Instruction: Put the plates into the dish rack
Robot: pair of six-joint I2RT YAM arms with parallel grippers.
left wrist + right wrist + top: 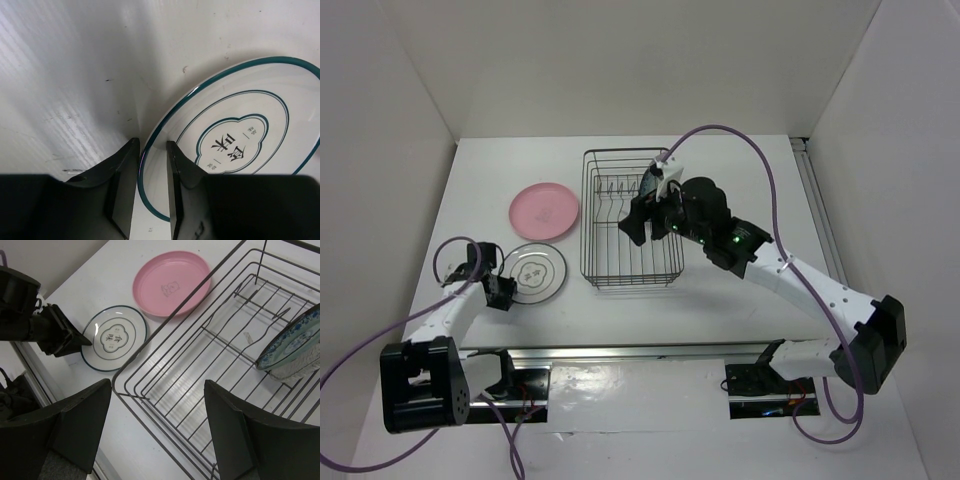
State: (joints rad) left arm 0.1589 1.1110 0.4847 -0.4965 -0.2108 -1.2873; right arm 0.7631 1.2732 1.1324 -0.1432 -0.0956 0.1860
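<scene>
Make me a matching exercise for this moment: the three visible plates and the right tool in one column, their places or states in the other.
1 pink plate
2 white plate
3 teal plate
4 right tool

A rim between the fingers of the left tool
B on edge in the dish rack
C open above the dish rack
D flat on the table, no tool at it

Pairs: 1-D, 2-A, 3-B, 4-C
</scene>
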